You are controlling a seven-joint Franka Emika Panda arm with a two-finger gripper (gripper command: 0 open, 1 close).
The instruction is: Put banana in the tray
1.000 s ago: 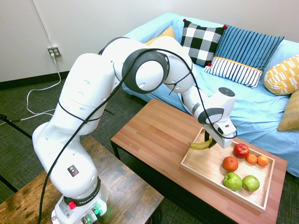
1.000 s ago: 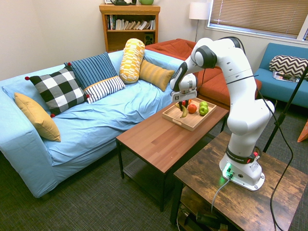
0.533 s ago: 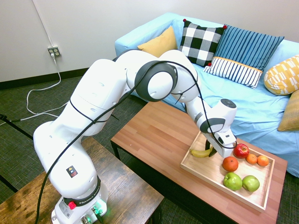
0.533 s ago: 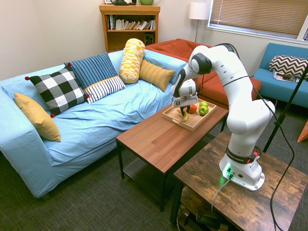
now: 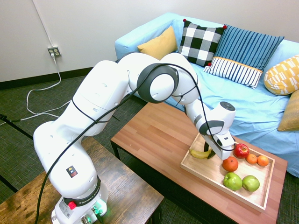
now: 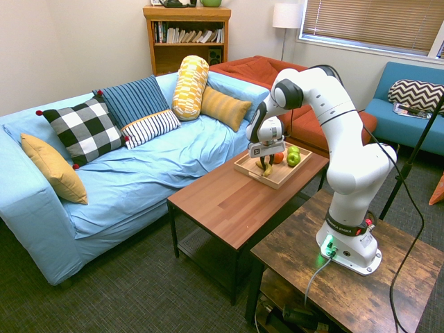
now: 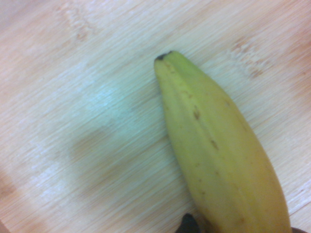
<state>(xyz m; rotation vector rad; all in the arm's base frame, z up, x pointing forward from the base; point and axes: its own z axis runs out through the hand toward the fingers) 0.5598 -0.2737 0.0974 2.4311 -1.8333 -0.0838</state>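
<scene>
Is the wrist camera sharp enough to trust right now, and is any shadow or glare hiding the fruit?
Wrist view: banana fairly sharp, tray wood slightly soft, with a dim shadow and pale sheen. First exterior view: even light, gripper covers one banana end.

One exterior camera is looking down from behind my base, the sofa (image 5: 243, 100) at two o'clock. The other is facing me across the room. Both are sharing the tray (image 5: 224, 179) (image 6: 274, 177). My wrist camera is hovering very near the banana (image 7: 218, 150).
</scene>
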